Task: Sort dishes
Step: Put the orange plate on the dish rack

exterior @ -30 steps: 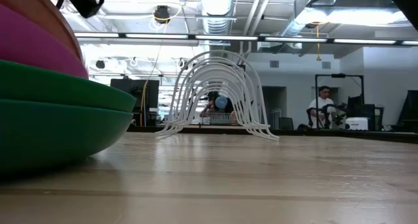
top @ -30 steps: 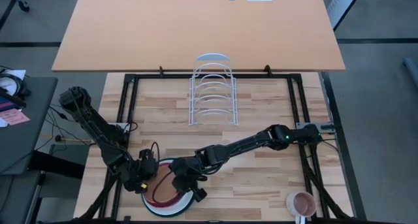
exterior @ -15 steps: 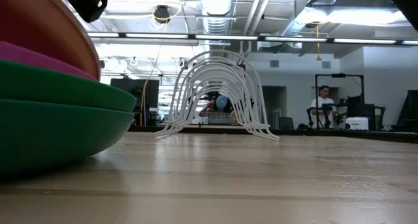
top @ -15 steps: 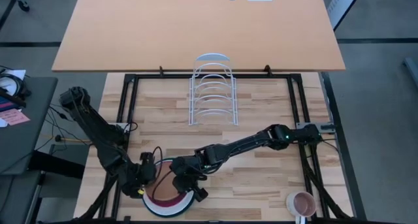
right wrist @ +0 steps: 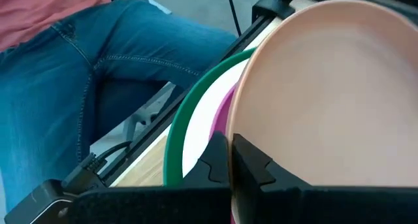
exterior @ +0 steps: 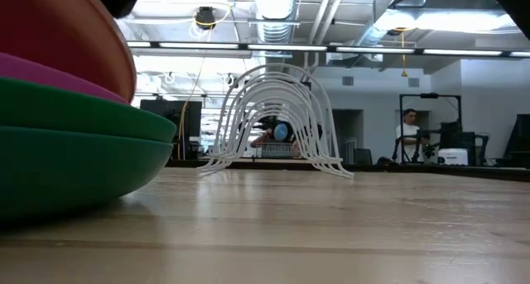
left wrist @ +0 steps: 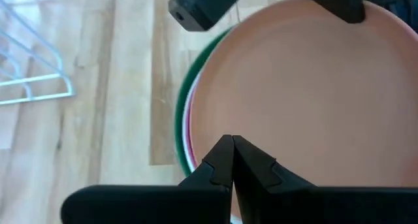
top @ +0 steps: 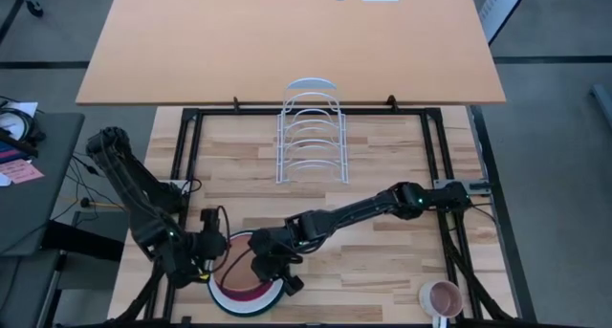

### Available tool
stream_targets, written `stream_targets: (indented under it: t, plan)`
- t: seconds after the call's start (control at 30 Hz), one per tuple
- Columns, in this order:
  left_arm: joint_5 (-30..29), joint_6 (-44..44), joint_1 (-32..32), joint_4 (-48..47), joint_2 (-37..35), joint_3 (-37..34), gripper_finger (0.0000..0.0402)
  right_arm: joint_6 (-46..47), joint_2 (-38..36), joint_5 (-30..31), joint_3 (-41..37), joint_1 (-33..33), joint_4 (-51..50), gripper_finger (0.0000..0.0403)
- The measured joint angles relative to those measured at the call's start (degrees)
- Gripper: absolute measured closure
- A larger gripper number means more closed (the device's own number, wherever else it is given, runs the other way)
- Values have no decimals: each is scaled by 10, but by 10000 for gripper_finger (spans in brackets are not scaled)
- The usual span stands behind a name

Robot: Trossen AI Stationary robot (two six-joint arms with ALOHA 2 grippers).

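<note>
**A:** While both arms crowd the stack at the bench's (top: pixel 382 261) near edge, what worries you first?

**B:** On the left, the left end effector (left wrist: pixel 232 160) has its fingers pinched together over the terracotta plate (left wrist: pixel 307 100), not gripping it, which sits tilted above the magenta plate (exterior: pixel 41 73), white plate (top: pixel 273 297) and green plate (exterior: pixel 74 143). The other arm's thin rim grip could slip, I'd guess, dropping it back onto the stack.

**A:** And the other one?

**B:** The right end effector (right wrist: pixel 230 157) is closed on that same plate's rim. If it pulls unevenly, the plate may twist free or drag the stack off the edge.

**A:** Poses?

**B:** Left arm folded low, reaching inward; right arm stretched long across the bench, well short of the wire rack (top: pixel 311 132).
</note>
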Motion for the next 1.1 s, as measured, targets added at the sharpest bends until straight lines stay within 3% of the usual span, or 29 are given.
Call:
stream_targets:
  t: [0.17,0.37,0.7,1.1]
  plan:
    - [-44,-15,0,-48,0,41,401,-2,-9,18,19,-3,-27,403]
    - [-147,-80,-8,-129,0,90,402,0,-39,114,21,3,-109,403]
    - [-262,-92,-8,-141,0,102,401,20,-101,195,21,23,-198,403]
    - [-286,-90,-21,-138,-51,102,401,29,-248,323,21,80,-255,403]
